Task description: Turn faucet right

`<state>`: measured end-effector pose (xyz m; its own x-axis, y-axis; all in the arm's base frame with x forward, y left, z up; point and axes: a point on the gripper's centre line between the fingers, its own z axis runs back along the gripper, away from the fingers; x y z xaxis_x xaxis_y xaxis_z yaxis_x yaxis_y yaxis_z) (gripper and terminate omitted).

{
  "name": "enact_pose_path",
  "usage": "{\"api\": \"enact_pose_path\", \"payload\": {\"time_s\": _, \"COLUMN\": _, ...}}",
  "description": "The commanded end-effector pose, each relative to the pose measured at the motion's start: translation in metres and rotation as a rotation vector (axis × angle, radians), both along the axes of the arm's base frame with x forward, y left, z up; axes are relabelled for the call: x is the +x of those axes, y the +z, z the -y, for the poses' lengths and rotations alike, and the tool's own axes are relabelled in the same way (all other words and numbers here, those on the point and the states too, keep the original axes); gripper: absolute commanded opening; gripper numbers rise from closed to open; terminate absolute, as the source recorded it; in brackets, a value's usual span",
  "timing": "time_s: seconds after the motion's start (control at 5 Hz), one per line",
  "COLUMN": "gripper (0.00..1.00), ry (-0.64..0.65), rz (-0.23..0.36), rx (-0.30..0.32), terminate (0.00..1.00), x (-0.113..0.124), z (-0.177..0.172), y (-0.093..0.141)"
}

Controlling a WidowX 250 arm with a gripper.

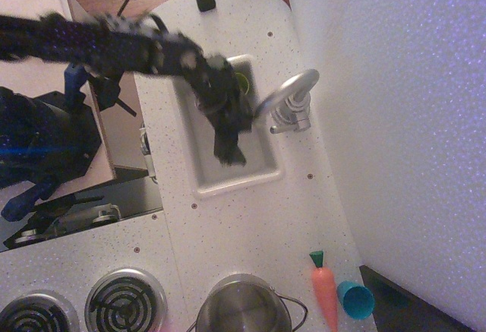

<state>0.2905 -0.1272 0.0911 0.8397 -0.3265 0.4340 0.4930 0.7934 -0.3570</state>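
One shiny arched faucet (290, 100) beside the blurred black end effector (229, 148), grip unclear.

Arm and tool (228, 146) fill sink (262, 166) beside faucet (288, 100), bare counter (250, 226) below, wall (395, 119) close right

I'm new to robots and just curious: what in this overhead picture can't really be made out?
- Gripper: blurred dark shape over the sink; open or shut, unclear.
- Faucet spout tip: hidden behind the arm.
- Green object in the sink: mostly covered.
- Pot: cut off by the bottom edge.
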Motion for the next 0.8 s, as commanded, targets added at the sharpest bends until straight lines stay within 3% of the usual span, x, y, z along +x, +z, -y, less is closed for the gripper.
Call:
{"api": "enact_pose_path", "payload": {"time_s": 0.0, "gripper": 1.00, "ry": 0.136, "rz": -0.096, "rx": -0.031, "terminate": 0.00, "x": 0.019, "z": 0.016, "y": 0.021}}
{"api": "enact_pose_path", "payload": {"time_s": 0.2, "gripper": 1.00, "ry": 0.131, "rz": -0.059, "rx": -0.065, "terminate": 0.00, "x": 0.030, "z": 0.037, "y": 0.039}}
{"api": "enact_pose_path", "payload": {"time_s": 0.6, "gripper": 1.00, "ry": 0.050, "rz": -0.092, "rx": -0.053, "terminate": 0.00, "x": 0.010, "z": 0.057, "y": 0.024}}
